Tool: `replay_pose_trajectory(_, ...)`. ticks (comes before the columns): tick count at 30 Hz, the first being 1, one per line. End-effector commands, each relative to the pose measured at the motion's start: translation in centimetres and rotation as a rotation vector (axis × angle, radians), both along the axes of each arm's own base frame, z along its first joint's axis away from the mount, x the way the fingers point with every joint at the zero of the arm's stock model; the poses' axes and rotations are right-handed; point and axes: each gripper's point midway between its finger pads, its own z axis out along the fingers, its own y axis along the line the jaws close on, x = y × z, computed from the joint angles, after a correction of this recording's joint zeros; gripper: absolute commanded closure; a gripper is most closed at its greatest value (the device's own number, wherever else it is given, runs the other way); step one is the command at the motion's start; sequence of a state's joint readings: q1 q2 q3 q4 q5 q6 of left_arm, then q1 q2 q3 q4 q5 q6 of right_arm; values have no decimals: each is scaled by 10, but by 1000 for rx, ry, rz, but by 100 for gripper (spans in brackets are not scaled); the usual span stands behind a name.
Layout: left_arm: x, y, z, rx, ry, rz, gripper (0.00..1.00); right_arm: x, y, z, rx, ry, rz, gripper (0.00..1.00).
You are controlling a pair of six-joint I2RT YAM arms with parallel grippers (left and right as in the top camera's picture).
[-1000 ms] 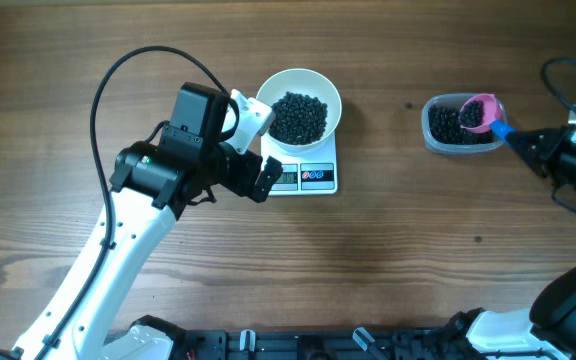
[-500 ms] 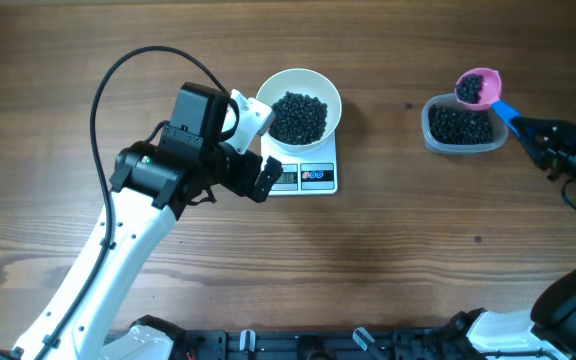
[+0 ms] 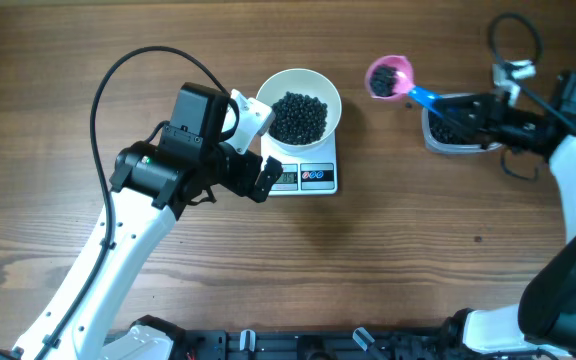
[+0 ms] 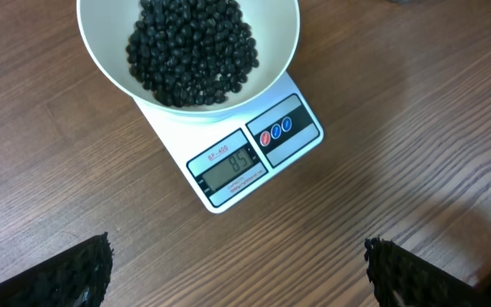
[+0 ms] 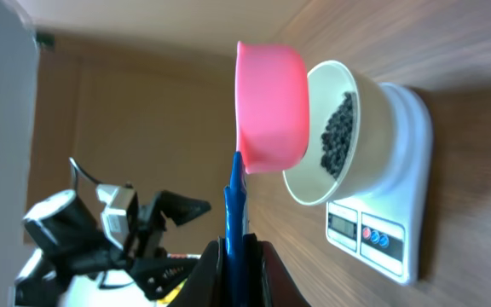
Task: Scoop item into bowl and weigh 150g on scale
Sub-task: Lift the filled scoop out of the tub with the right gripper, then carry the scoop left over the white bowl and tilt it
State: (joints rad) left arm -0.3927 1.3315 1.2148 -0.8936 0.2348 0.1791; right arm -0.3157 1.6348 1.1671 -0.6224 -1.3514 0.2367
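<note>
The white bowl (image 3: pixel 320 82) stands on the scale (image 3: pixel 318 184) and holds a heap of black beads (image 3: pixel 298 116). The scale's display (image 4: pixel 233 162) shows a two-digit number. My right gripper (image 3: pixel 450 108) is shut on the blue handle (image 5: pixel 233 196) of a pink scoop (image 3: pixel 389 76). The scoop hangs in the air just right of the bowl, and its inside looks dark from above. In the right wrist view the scoop (image 5: pixel 271 107) is higher than the bowl's rim (image 5: pixel 365 153). My left gripper (image 4: pixel 241 277) stands wide open and empty, in front of the scale.
A clear plastic tub (image 3: pixel 463 138) of more black beads sits at the right, partly hidden under my right arm. The left arm's black cable (image 3: pixel 118 75) loops over the table's left side. A bare wooden tabletop lies between scale and tub.
The right arm has lifted the scoop out of the tub and carried it left, to a spot just short of the bowl. The left arm has not moved.
</note>
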Motion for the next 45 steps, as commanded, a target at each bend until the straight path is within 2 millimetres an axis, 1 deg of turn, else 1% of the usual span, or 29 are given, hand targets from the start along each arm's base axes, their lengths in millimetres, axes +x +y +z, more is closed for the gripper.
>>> replay_pose_trajectory(1, 0, -5, 8, -14, -22, -26, 0, 7, 33, -6, -30, 30, 52, 96)
replay_pose_trajectory(4, 0, -5, 8, -14, -22, -26, 0, 12, 57, -5, -81, -54, 103, 96)
replay_pose_trajectory(6, 0, -5, 8, -14, -22, -26, 0, 13, 74, 1, -89, -119, 145, 96)
replay_pose_trajectory(9, 0, -5, 8, -14, -22, -26, 0, 14, 90, 7, -98, -194, 186, 96)
replay_pose_trajectory(11, 0, -5, 8, -14, -22, -26, 0, 16, 96, 7, -121, -221, 188, 96)
replay_pose_trajectory(15, 0, -5, 8, -14, -22, -26, 0, 26, 101, -3, -205, -246, 153, 96)
replay_pose_trajectory(18, 0, -5, 8, -14, -22, -26, 0, 27, 107, -7, -270, -334, 169, 96)
replay_pose_trajectory(21, 0, -5, 8, -14, -22, -26, 0, 29, 113, -11, -323, -376, 175, 96)
replay_pose_trajectory(25, 0, -5, 8, -14, -22, -26, 0, 27, 128, -15, -400, -464, 208, 96)
replay_pose_trajectory(29, 0, -5, 8, -14, -22, -26, 0, 31, 129, -11, -490, -520, 180, 96)
replay_pose_trajectory(34, 1, -5, 8, -14, -22, -26, 0, 36, 119, 4, -584, -584, 111, 96)
replay_pose_trajectory(37, 0, -5, 8, -14, -22, -26, 0, 35, 117, 13, -606, -621, 102, 96)
replay_pose_trajectory(42, 0, -5, 8, -14, -22, -26, 0, 33, 116, 17, -616, -644, 104, 96)
replay_pose_trajectory(45, 0, -5, 8, -14, -22, -26, 0, 31, 117, 14, -639, -662, 121, 96)
